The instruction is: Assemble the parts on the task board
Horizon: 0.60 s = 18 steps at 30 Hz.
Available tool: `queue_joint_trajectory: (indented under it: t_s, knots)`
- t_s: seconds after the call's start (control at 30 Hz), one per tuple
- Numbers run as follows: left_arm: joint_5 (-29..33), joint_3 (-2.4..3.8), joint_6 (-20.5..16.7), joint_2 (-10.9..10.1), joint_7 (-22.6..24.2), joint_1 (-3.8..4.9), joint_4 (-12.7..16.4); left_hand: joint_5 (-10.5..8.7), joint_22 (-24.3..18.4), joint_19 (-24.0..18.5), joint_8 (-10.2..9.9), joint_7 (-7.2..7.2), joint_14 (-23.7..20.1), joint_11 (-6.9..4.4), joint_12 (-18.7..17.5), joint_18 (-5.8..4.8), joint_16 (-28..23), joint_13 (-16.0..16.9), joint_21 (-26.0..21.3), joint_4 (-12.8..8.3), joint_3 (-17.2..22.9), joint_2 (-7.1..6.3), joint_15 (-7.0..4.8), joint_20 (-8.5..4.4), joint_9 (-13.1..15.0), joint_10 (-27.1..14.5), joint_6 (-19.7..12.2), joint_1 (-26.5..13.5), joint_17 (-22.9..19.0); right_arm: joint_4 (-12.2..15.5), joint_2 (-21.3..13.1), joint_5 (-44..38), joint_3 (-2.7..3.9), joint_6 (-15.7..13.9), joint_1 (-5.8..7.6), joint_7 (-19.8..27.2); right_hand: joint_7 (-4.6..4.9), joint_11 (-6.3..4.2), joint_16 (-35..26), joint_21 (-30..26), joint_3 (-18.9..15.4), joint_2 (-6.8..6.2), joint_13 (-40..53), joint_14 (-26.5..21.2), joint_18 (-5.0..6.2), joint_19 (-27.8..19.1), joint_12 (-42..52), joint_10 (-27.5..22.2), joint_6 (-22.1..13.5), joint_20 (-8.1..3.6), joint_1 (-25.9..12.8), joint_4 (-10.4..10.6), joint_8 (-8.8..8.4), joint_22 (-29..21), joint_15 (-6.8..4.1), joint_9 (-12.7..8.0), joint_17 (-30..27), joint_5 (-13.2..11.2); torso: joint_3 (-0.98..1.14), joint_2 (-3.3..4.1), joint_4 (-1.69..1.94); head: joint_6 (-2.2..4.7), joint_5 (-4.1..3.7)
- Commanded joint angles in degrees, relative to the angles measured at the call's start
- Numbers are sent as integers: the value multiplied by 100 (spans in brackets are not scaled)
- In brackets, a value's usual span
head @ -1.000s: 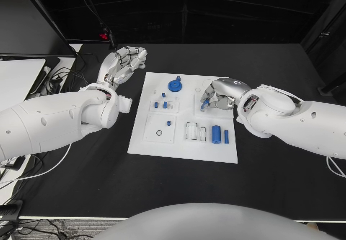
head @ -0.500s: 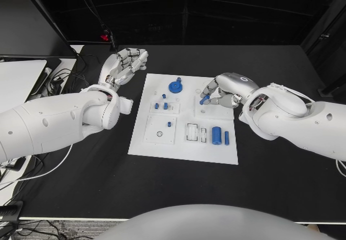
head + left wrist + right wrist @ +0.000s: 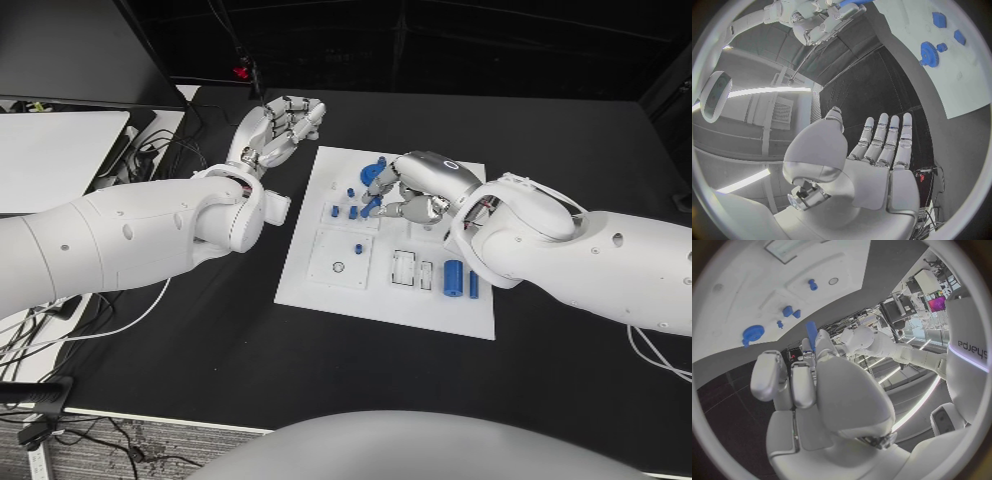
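Your right hand [image 3: 405, 197] pinches a thin blue peg [image 3: 811, 333] above the task board [image 3: 325, 288], so I think you next lower it straight into its hole, while your left hand [image 3: 281, 128] waits open.

Robotics lab: black table [image 3: 173, 340], white desk [image 3: 51, 150], trailing cables [image 3: 36, 335].

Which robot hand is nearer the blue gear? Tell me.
Right. The right robot hand, pinching a blue pin, hangs over the board right beside the blue gear; the left robot hand is off the board's far-left corner, open.
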Motion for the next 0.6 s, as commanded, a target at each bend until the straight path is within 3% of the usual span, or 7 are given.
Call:
queue_joint_trajectory:
  t_s: [0.03,0.1,0.3,0.6]
  knots:
    - [5,6,40,4,571,8,9,36,-8,36,17,774,2,-15,19,-19,19,-10,35,2,-32,7,-24,-3,-6,-23,-32,66,-8,-102,183,196,3,206,3,278,4,-37,-13,8,49,8,11,103,59,11,-40,63,35,-38,79,3,4,207,-25,-4,3,24,-1,-3,37,-5,78]
    - [5,6,40,4,571,8,13,36,-8,36,17,774,2,-15,19,-19,19,-10,35,2,-32,7,-24,-3,-6,-23,-32,66,-8,-149,284,208,2,289,-14,292,4,-37,-13,8,49,8,11,103,59,11,-40,63,35,-38,79,3,4,207,-25,-4,3,24,-4,-3,45,-16,106]
    - [5,6,39,10,569,7,17,36,-8,36,17,774,2,-15,19,-19,19,-10,35,2,-32,7,-24,-3,-6,-23,-32,66,-8,-255,466,126,-1,540,-98,256,11,-33,-17,10,68,7,11,104,58,13,-67,70,28,-38,95,2,-10,209,-23,-11,-2,24,-3,-3,21,-53,165]
    - [5,6,45,26,568,7,7,36,-8,36,17,774,2,-15,19,-19,19,-10,35,2,-32,7,-24,-3,-6,-23,-32,66,-8,-287,505,-178,-5,829,-230,167,17,-28,-22,8,85,6,11,104,57,13,-91,72,22,-37,107,1,-23,209,-19,-16,-7,25,2,-3,20,-112,170]
